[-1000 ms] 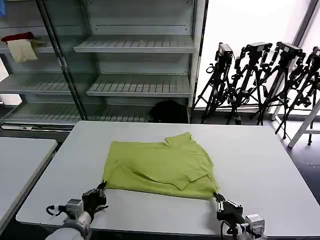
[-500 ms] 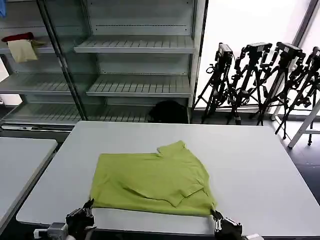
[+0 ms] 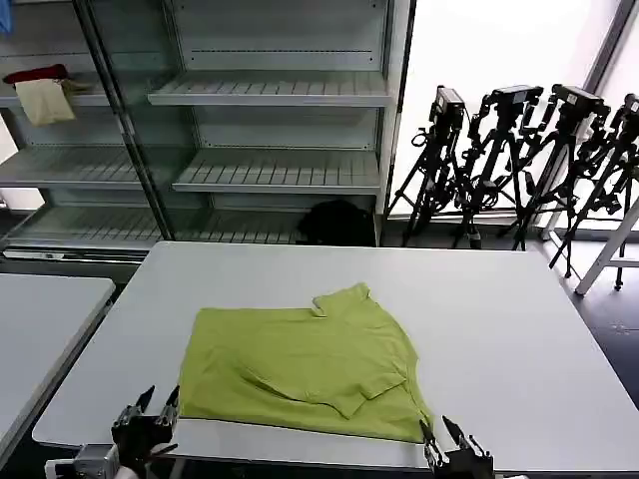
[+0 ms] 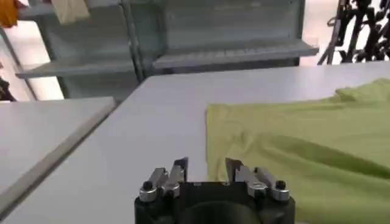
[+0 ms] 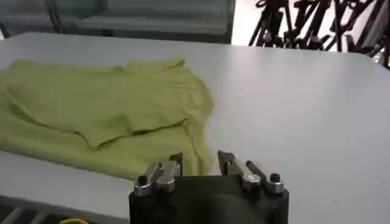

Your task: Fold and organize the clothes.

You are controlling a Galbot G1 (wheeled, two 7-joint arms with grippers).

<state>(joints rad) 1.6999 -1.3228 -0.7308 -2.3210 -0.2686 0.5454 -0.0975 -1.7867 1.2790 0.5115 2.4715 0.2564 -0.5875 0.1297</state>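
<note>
1. The lime-green T-shirt (image 3: 305,370) lies flat and partly folded across the near middle of the white table (image 3: 499,329); its near hem runs close to the table's near edge
2. Bare tabletop lies to the right of the shirt, to its left, and behind it up to the far edge
3. The left gripper (image 3: 146,407), fingers apart, sits at the near edge just off the shirt's near-left corner
4. The right gripper (image 3: 446,436), fingers apart, sits at the near-right corner
5. A second table (image 3: 40,319) stands left, across a narrow gap
6. Shelving (image 3: 270,120) and camera tripods (image 3: 519,160) stand beyond the far edge
</note>
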